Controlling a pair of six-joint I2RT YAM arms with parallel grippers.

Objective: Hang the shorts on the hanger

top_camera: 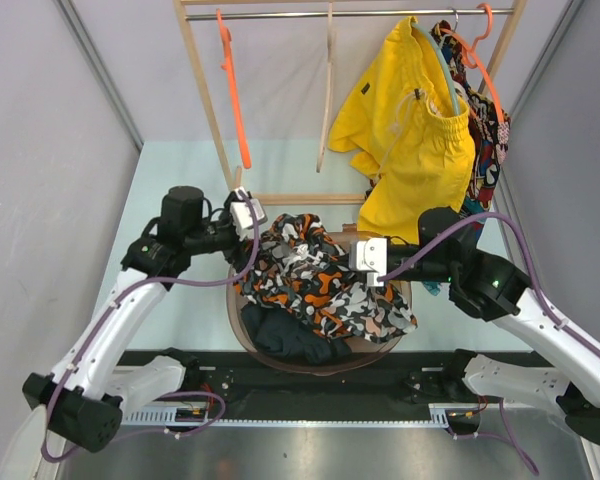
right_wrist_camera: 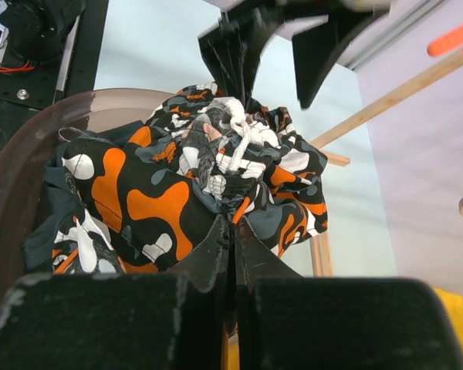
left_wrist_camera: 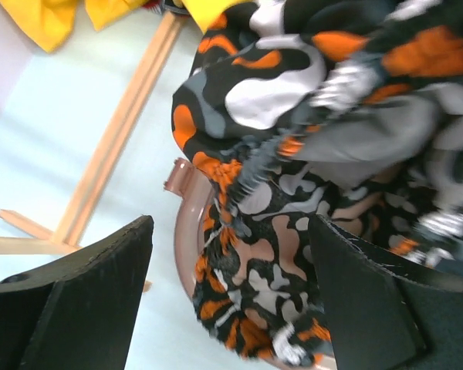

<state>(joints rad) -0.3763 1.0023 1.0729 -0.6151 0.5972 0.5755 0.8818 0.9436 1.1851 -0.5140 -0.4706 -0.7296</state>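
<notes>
Pale green table [top_camera: 180,300], wooden rack [top_camera: 205,100] at far edge. At centre, left gripper [left_wrist_camera: 231,231] released, jaws wide apart at far-left bunch of shorts [top_camera: 320,285]. On right, right gripper [right_wrist_camera: 233,223] clenched, tips against shorts fabric; pinch unclear. Shorts heaped in brown basket [top_camera: 242,325]. Orange hanger [top_camera: 232,90] hangs on rack, far left.

The shorts [top_camera: 325,280] are soft, matt cloth, crumpled, with a white woven drawstring. The tub [right_wrist_camera: 19,166] beneath them is brown, glossy, see-through plastic. At the upper left of the overhead view, the hanger [top_camera: 232,90] is thin, smooth plastic. The rack [top_camera: 206,100] is pale bare wood with a shiny metal rail [top_camera: 280,14]. The left fingers [left_wrist_camera: 85,308] are matt black with rough-cut edges. The tabletop [top_camera: 170,180] looks smooth and pale.
</notes>
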